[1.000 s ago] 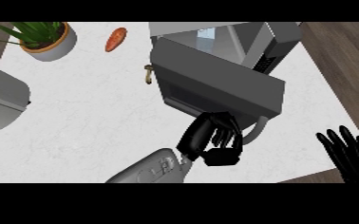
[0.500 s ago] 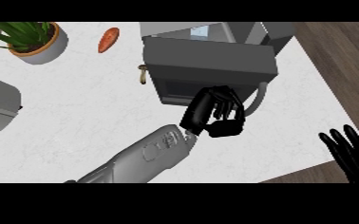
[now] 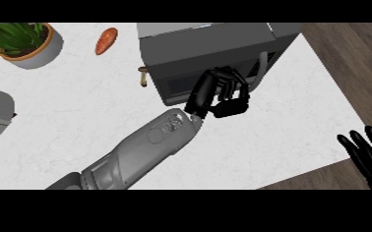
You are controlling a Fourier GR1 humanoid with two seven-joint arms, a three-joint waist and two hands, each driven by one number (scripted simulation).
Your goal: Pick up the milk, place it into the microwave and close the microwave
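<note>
The grey microwave (image 3: 218, 46) stands at the counter's back, right of centre, and its door (image 3: 207, 73) lies flat against the front. No milk shows anywhere; the microwave's inside is hidden. My left hand (image 3: 222, 92) rests against the lower right part of the door, its fingers relaxed and slightly bent, holding nothing. The grey forearm runs down to the lower left. My right hand (image 3: 357, 150) stays open at the right edge, fingers up, resting.
A potted green plant (image 3: 25, 42) stands at the back left, with an orange vegetable (image 3: 106, 41) beside it. A small brown item (image 3: 143, 76) lies by the microwave's left corner. A grey object (image 3: 4, 110) shows at the left edge. The wooden floor (image 3: 349, 54) lies past the counter's right edge.
The microwave door swung from partly open to flat against the front, with my left hand following it up and toward the microwave. My right hand stayed in place.
</note>
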